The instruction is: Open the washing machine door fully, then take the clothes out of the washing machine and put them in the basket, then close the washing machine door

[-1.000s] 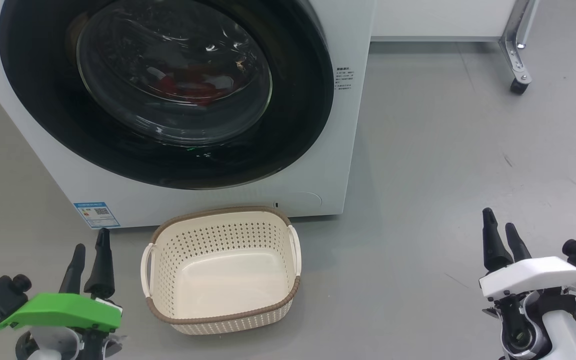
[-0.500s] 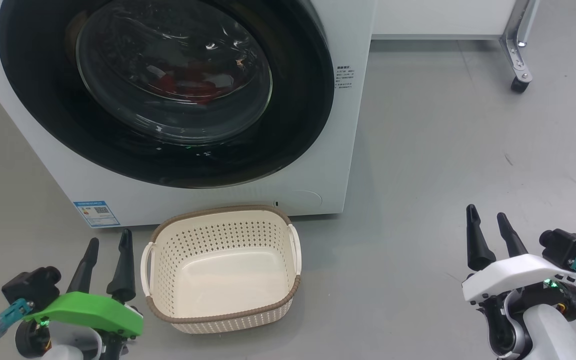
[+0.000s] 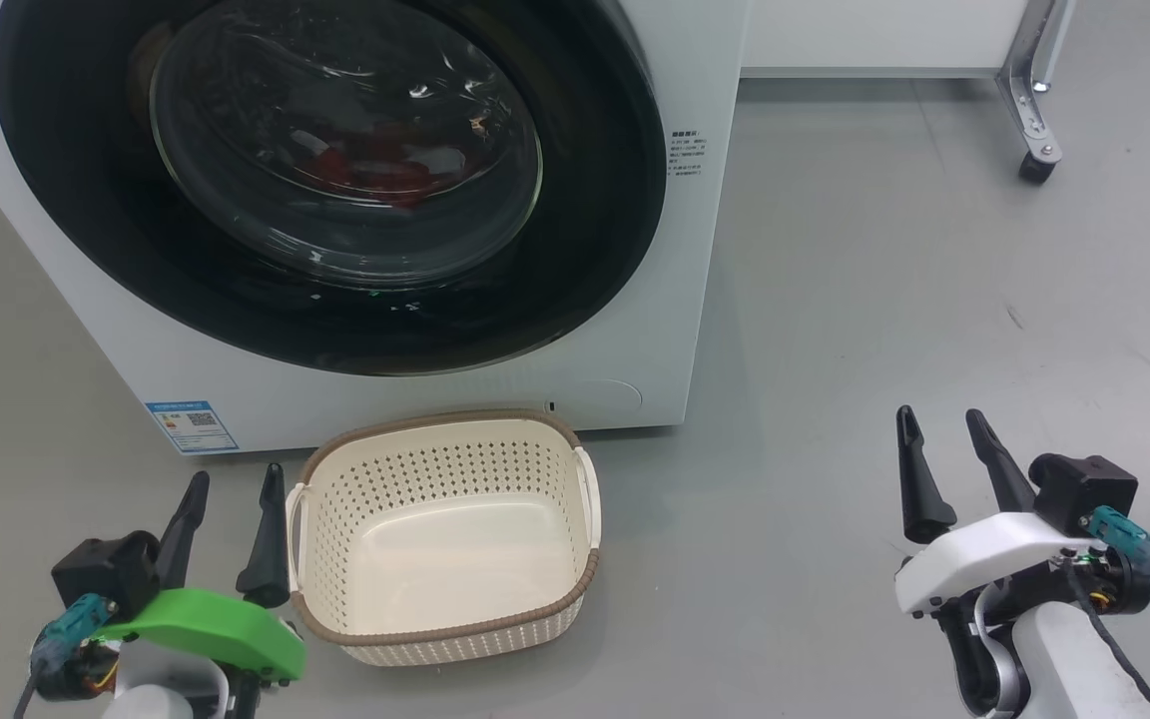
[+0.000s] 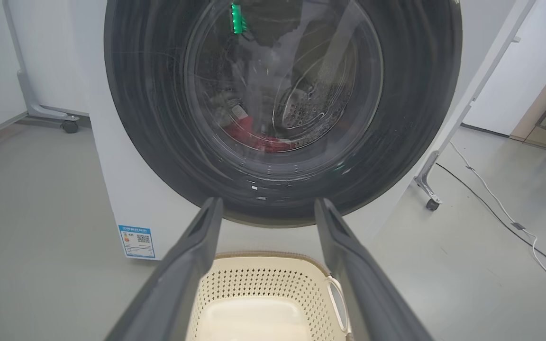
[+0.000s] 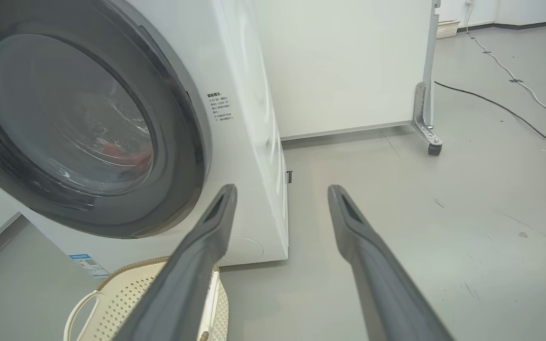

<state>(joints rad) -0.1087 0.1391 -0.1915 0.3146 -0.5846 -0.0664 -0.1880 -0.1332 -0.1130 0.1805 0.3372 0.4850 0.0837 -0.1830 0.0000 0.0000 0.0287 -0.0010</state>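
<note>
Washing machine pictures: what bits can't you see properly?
- Clothes, head view: just a red blur behind the washing machine door's shiny glass; how many, can't tell.
- Door's top, head view: cut off by the picture edge.
- Blue label, head view: print too small to read.

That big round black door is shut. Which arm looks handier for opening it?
Probably right. The right tool, open, hangs free over the grey floor and faces the round black-ringed glass door's right edge, where a notch shows. The left tool sits close beside the cream perforated basket.
</note>
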